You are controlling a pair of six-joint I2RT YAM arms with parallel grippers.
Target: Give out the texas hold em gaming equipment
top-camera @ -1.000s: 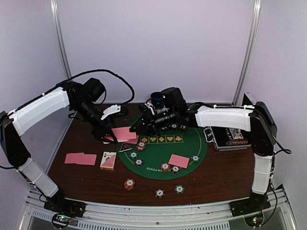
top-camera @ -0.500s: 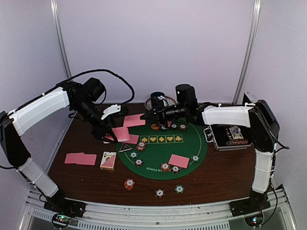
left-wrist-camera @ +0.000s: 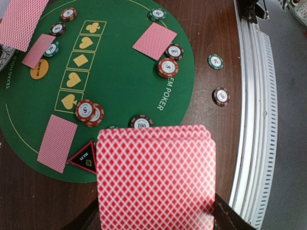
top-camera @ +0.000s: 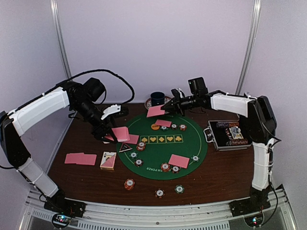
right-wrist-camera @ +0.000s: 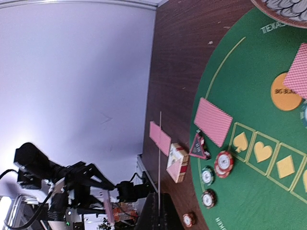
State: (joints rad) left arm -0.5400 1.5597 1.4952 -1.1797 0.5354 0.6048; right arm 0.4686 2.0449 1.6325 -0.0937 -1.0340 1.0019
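Top external view first: the left pincer (top-camera: 109, 136) hung over the left rim of the green mat (top-camera: 192, 143), clamped on a stack of cards (top-camera: 120, 133) with the pink backs up. The right pincer (top-camera: 167, 108) was at the far edge of the mat, near the blue cup (top-camera: 157, 98). It was pinched tight on a single card (top-camera: 156, 111), held up off the table (top-camera: 225, 167).

Two cards (top-camera: 80, 158) lay on the left of the table, with a card box (top-camera: 108, 160) just beside them. A triangle marker (top-camera: 125, 147) sat at the mat's left edge. Three chips (top-camera: 159, 193) were off the mat toward the near edge, and a lone card (top-camera: 178, 161) lay on the mat's right side with more chips near it. A black case (top-camera: 225, 135) sat open on the right.

Left wrist view: the stack of cards filled the lower middle of the shot. Only dark bits of the pincer poked out at the bottom corners, so you couldn't see the jaw gap itself. Past the stack, the triangle marker touched a face-down card (left-wrist-camera: 57, 143) on the mat. An orange disc (left-wrist-camera: 39, 69) sat further along, by the row of yellow suit symbols.

Right wrist view: the single card showed edge-on as a thin pale line rising from the dark pincer at the bottom. The mat, triangle marker and card box were off to the right.
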